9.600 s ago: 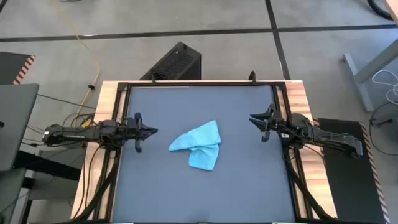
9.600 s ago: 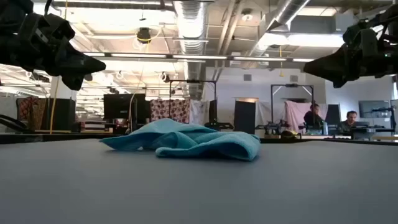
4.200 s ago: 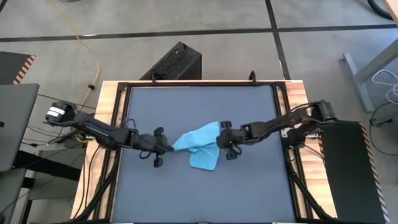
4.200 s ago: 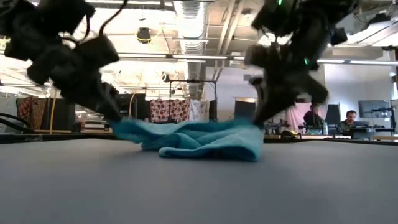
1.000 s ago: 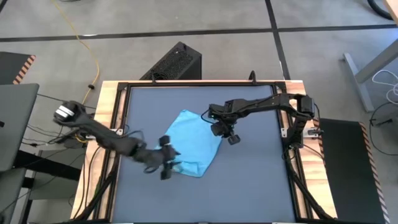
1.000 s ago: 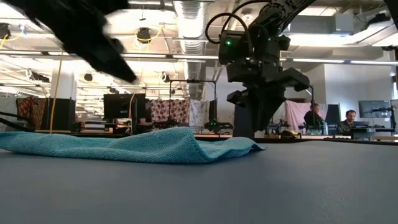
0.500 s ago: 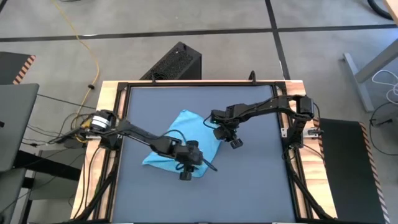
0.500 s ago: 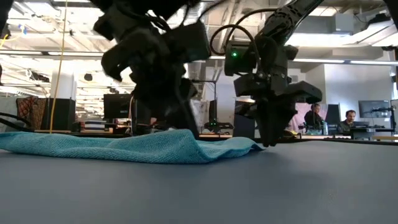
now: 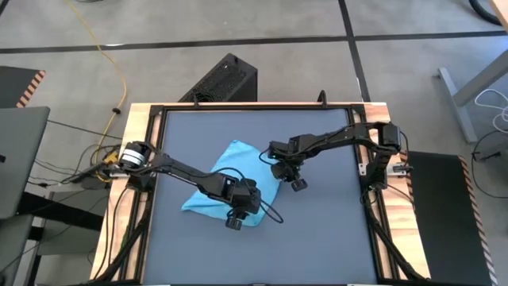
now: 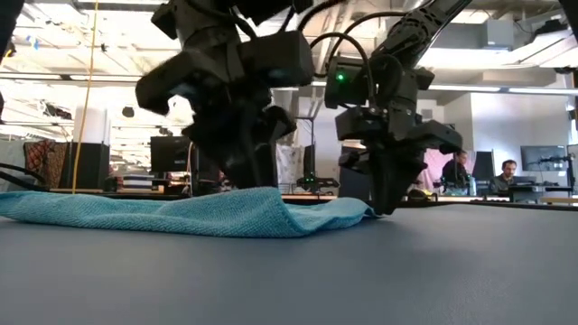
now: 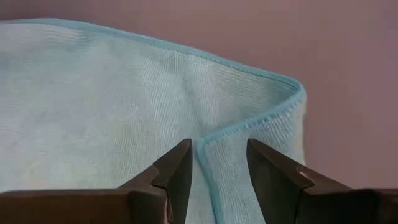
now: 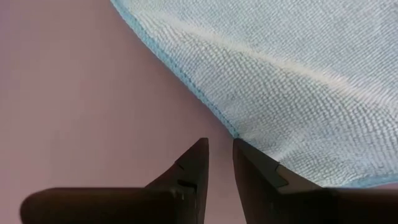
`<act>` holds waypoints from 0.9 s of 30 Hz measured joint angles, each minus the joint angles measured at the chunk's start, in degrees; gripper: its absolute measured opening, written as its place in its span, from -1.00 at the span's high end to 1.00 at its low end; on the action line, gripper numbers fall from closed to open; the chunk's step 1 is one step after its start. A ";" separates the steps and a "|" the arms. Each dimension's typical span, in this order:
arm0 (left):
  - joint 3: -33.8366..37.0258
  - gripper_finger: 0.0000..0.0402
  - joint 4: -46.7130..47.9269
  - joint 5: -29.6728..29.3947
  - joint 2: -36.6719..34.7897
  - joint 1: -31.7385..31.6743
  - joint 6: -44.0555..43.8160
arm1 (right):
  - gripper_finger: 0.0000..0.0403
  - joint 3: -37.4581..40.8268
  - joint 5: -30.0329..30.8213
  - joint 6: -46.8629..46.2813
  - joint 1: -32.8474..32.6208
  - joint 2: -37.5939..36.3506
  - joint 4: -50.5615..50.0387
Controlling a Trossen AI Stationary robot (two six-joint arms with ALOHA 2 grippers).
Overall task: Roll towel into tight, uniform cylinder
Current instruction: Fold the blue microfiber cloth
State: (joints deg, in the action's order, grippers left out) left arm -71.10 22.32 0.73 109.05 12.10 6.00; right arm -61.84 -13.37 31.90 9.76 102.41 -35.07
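Note:
The light-blue towel [image 9: 225, 173] lies spread nearly flat on the dark tabletop, with one part folded over at its near right side [image 11: 249, 162]. My left gripper [image 9: 248, 200] points down over that near right part. It is open, with its fingers [image 11: 177, 171] on either side of the folded layer's hemmed edge [image 11: 208, 140]. My right gripper [image 9: 284, 169] points down at the towel's right corner [image 12: 235, 132]. Its fingers are a narrow gap apart with bare table between them. In the low view the left gripper [image 10: 248, 181] and the right gripper [image 10: 384, 200] both reach down to the cloth [image 10: 135, 212]. My left gripper comes from above, pointing down, its open fingers astride the hemmed edge of the folded-over layer; I cannot tell whether the tips touch the cloth. My right gripper stands at the very tip of the towel's right corner; I cannot tell whether it touches it.
Bare tabletop [image 9: 317, 238] lies on the near side and to the right of the towel. Wooden side rails [image 9: 135, 119] and a black frame border the table. A black box [image 9: 228, 79] stands on the floor beyond the far edge.
My left gripper has let go of the towel's near left corner, which now lies flat. It has gone toward the table's right edge and stands over the near right part. My right gripper has come down beside the towel's right corner.

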 joint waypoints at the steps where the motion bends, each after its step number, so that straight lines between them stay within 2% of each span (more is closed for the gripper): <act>1: 0.05 0.30 -0.21 -0.09 0.01 -0.05 0.06 | 0.50 0.00 0.00 -0.02 0.00 0.00 0.03; 10: 0.06 0.30 0.09 0.28 -0.12 -1.08 0.44 | 0.50 0.00 0.00 -0.56 0.00 0.00 -0.02; 17: 2.86 0.30 -6.11 1.45 -0.12 -0.88 -1.81 | 0.50 0.00 -0.01 -0.59 0.00 0.00 -0.04; 21: 3.00 0.37 -5.78 -0.68 -0.12 -0.61 -2.20 | 0.50 0.00 -0.02 -0.59 0.00 0.00 -0.02; 27: 3.02 0.53 -6.23 2.37 0.88 -0.68 -2.91 | 0.50 0.00 -0.02 -0.59 0.00 0.00 -0.31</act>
State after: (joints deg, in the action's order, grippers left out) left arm -68.08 16.09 3.10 109.93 11.42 3.09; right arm -61.84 -13.39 31.31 9.76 102.41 -35.38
